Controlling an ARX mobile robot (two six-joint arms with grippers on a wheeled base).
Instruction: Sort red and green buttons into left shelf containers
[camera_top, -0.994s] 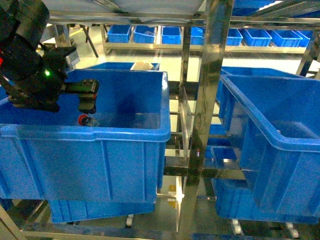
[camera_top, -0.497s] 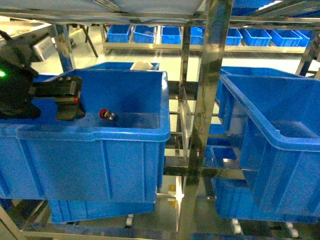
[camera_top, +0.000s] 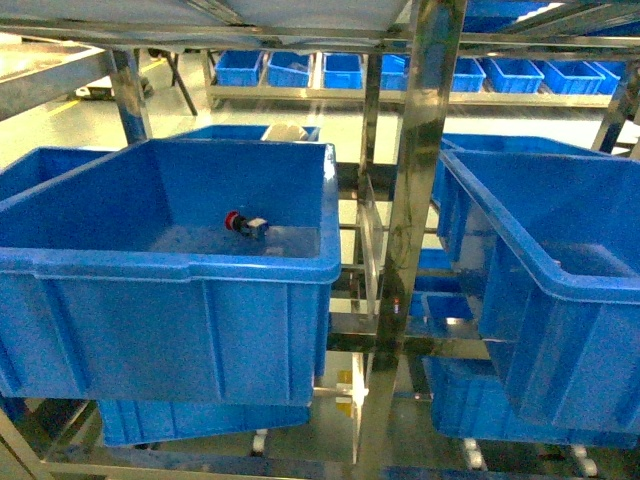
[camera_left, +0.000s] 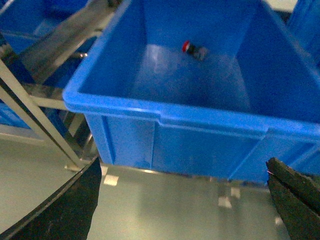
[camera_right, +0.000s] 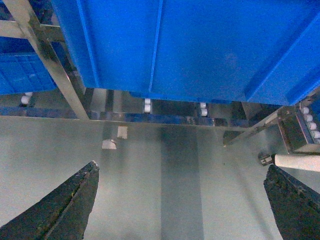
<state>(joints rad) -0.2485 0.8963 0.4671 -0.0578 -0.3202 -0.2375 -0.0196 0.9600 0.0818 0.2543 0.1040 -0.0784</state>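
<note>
The red button (camera_top: 245, 223) lies on its side on the floor of a large deep blue bin (camera_top: 180, 266) on the left shelf, near the back wall. The left wrist view shows this red button (camera_left: 194, 49) from outside the same bin (camera_left: 160, 114). My left gripper (camera_left: 182, 200) hangs open and empty in front of and below the bin's near wall, over the floor. Over bare floor under a blue bin (camera_right: 190, 50), my right gripper (camera_right: 181, 200) is open and empty. Neither arm shows in the head view. The green button is out of view.
A steel shelf post (camera_top: 425, 200) stands between the left bin and a large blue bin (camera_top: 560, 290) on the right. A second deep bin (camera_top: 40, 165) sits at far left. Small blue trays (camera_top: 400, 70) line the back shelf. A slanted frame leg (camera_right: 50, 60) stands near the right gripper.
My left arm has pulled back to the left and out of the head view. The red button, let go inside the bin, has moved rightward along the bin floor.
</note>
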